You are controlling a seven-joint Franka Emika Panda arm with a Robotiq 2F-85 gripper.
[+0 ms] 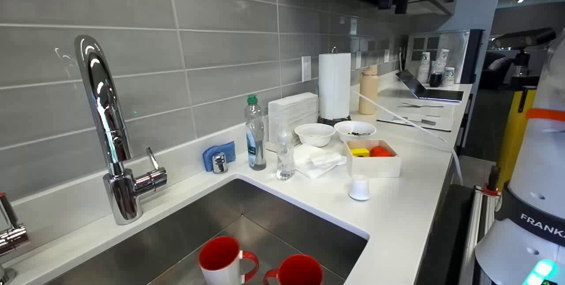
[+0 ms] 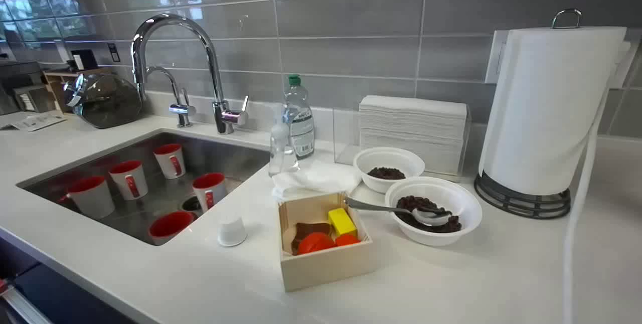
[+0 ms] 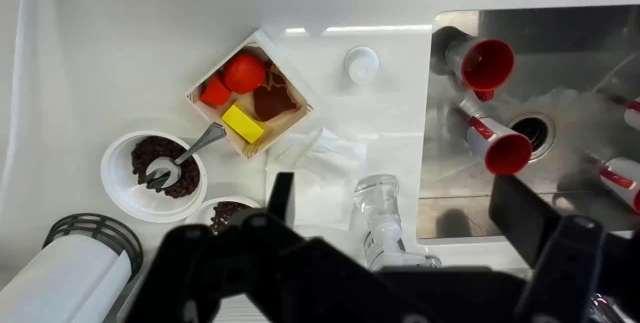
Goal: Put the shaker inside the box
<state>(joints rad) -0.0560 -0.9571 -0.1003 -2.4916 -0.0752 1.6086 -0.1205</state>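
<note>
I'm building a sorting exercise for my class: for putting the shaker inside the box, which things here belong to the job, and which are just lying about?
Belong to the job:
white shaker
box
gripper

Just lying about:
red-and-white mugs
green-capped bottle
white bowls
spoon
paper towel roll
yellow block, inside the box

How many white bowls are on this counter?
2: one bowl holding a spoon, between the box and paper towel roll; the other bowl in front of the napkin stack. No others show.
</note>
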